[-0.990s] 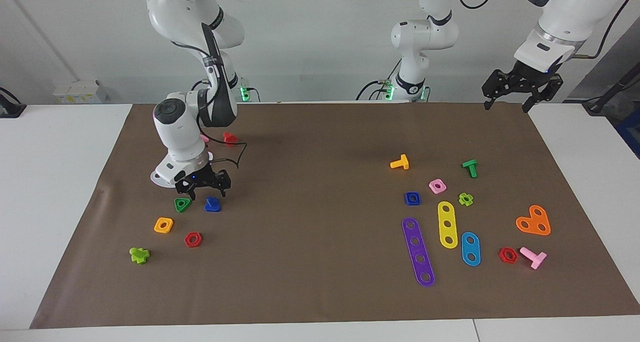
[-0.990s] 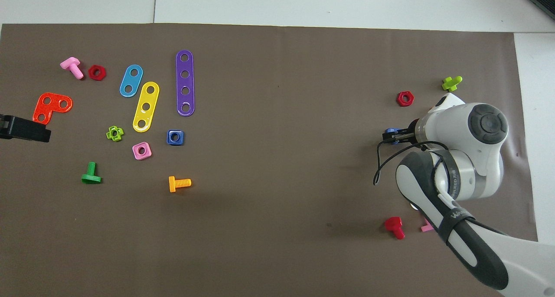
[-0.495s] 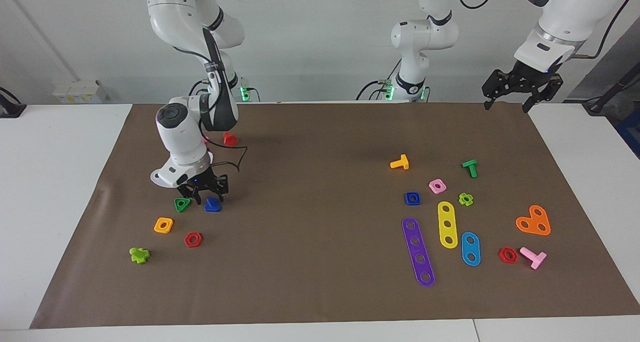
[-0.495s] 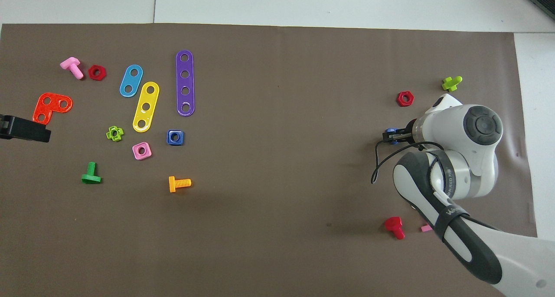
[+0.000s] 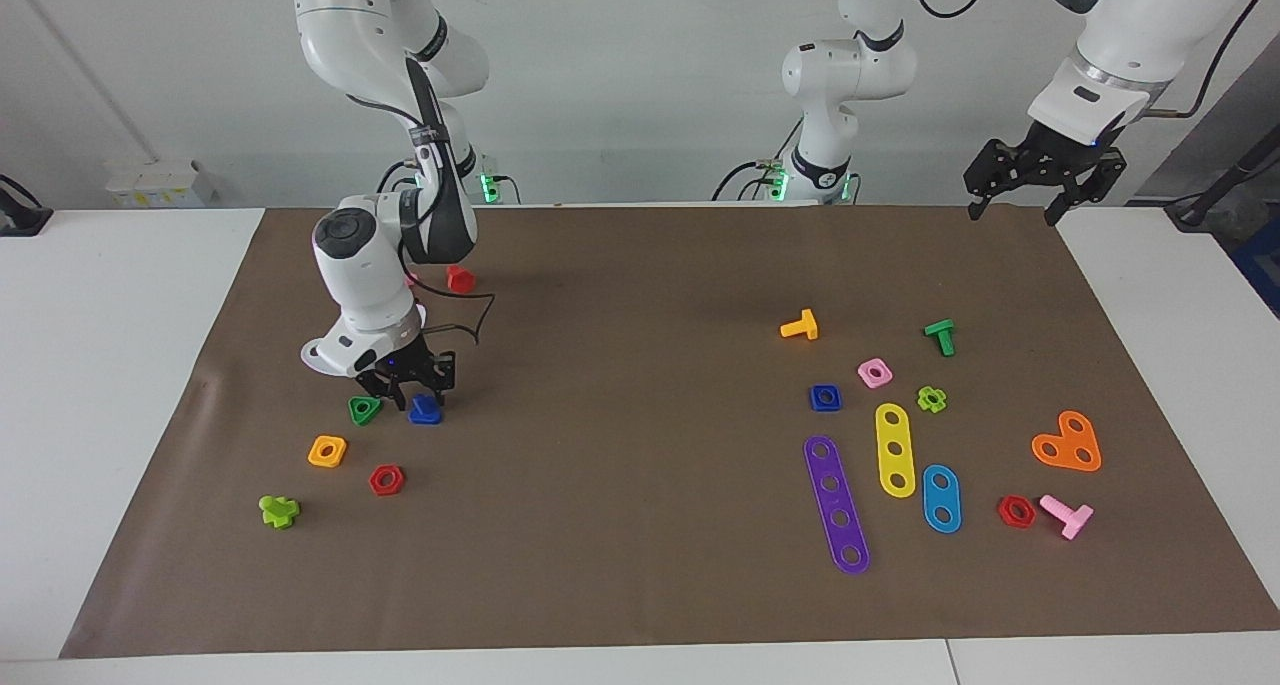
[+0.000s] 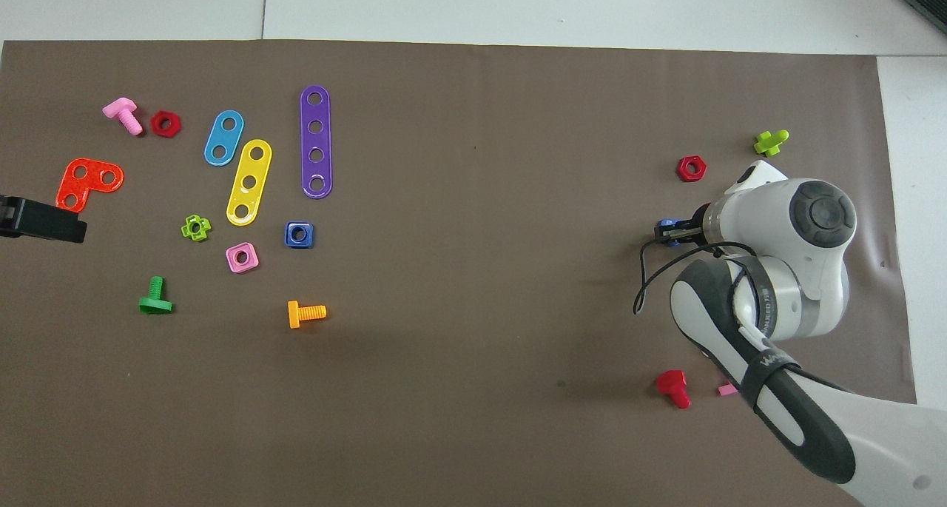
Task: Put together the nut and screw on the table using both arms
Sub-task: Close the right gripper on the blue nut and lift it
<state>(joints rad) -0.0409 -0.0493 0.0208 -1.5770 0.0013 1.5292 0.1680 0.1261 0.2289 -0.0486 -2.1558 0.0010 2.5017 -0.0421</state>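
The dark-blue screw (image 5: 424, 411) lies on the brown mat of the table (image 5: 640, 585) toward the right arm's end; only a sliver of it (image 6: 668, 223) shows from overhead. My right gripper (image 5: 412, 397) (image 6: 666, 233) is down at the mat, right over and around the screw. The dark-blue square nut (image 5: 825, 397) (image 6: 299, 234) lies flat toward the left arm's end, beside a pink square nut (image 5: 875, 372). My left gripper (image 5: 1012, 212) (image 6: 44, 226) waits open in the air above the mat's corner by its base, holding nothing.
Beside the screw lie a green triangular nut (image 5: 364, 409), an orange square nut (image 5: 327, 451), a red hex nut (image 5: 386, 479) and a lime piece (image 5: 279, 510). A red bolt (image 5: 460, 278) sits nearer the robots. Purple (image 5: 836, 503), yellow (image 5: 895, 449) and blue (image 5: 941, 497) strips lie by the nut.
My right gripper has come down and drawn in over the blue screw. The left arm has not moved, and no part on the mat has shifted.
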